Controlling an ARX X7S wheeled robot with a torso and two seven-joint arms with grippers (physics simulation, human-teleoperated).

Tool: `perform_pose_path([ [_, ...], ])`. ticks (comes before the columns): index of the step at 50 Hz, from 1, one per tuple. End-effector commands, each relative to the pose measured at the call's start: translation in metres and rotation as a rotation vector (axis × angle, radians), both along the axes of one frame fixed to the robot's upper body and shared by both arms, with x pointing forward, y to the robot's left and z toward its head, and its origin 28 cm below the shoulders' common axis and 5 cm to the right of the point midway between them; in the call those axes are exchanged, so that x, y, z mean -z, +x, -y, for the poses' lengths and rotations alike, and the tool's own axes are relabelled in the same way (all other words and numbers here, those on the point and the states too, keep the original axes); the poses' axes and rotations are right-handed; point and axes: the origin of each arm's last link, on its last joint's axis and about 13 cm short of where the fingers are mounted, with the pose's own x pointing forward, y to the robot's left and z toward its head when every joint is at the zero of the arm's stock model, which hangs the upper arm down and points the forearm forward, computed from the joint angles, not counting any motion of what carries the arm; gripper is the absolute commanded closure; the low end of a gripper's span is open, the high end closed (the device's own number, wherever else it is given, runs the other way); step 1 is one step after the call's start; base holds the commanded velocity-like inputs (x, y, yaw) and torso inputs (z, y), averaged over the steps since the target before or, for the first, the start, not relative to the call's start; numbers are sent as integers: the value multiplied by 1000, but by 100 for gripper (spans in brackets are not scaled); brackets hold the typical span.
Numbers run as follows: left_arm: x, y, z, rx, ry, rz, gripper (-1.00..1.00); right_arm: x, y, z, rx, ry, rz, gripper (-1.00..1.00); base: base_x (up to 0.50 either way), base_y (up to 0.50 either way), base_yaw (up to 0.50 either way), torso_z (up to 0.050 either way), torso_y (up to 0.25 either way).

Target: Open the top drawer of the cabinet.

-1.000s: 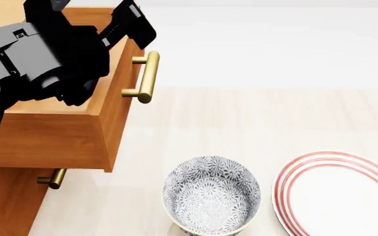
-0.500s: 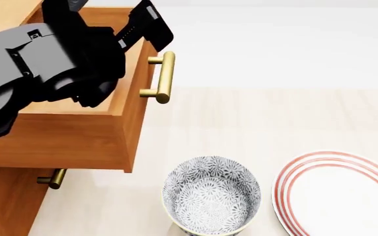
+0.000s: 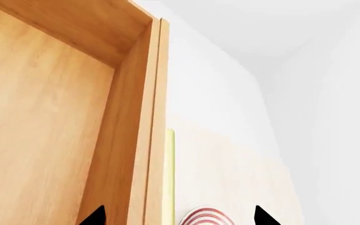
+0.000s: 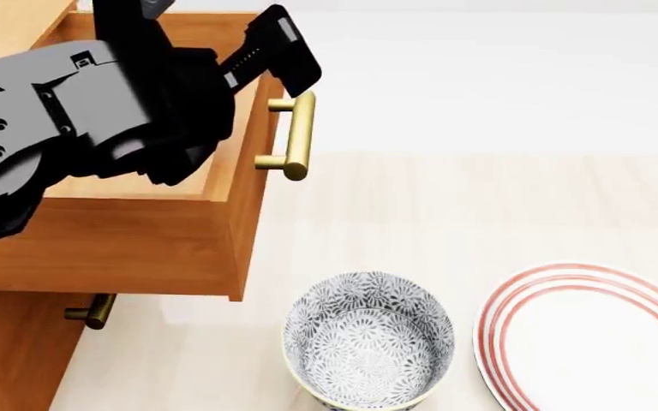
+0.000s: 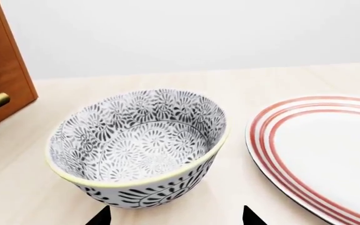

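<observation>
Three drawers are making up the cabinet [image 4: 9,351] at the left edge of the desk [image 4: 444,205], and the top drawer [image 4: 134,231] is standing well out from the carcass, its brass handle [image 4: 295,135] projecting toward the desk's middle. Left tool [image 4: 220,81] is sitting over the drawer's front panel; in the left wrist view its two tips are showing wide apart, one on the inside of the front board and one on the outside, not clamped on anything visible. Right tool [image 5: 174,216] is hovering with its tips apart just in front of the patterned bowl [image 5: 139,145], holding nothing.

Judgement: the pull is appearing largely accomplished. Doing it well is requiring a straight draw along the drawer's own line, with no sideways load on the front board, and a stop before the box leaves its runners.

Nearby, the bowl is standing at the desk's near edge, close to the drawer's front corner but apart from it; a red-ringed plate [image 4: 592,338] is lying beside it toward the near right corner. Further travel is likely bringing the drawer front closer to the bowl.
</observation>
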Motion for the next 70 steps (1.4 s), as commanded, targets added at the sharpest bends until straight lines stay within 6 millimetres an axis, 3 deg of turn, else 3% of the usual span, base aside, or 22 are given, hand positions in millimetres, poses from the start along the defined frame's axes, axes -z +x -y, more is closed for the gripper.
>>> perform_pose_path([
  [1,-14,-12,26,137,-161,22,-100,-2,2,-1,-9,12,18,-100,0,0,0,0,0],
  [32,-29,-31,45,218,-194,53,-100,-1,1,-1,-18,10,13,-100,0,0,0,0,1],
  [51,-28,-42,52,265,-210,84,-100,1,0,-2,-27,6,9,-100,0,0,-2,0,2],
  [59,-32,-55,54,294,-192,180,-100,1,0,-2,-24,10,5,-100,0,0,-3,0,1],
  [70,-31,-103,40,312,15,570,-100,1,2,-2,-6,19,-2,-100,0,-1,-3,1,2],
])
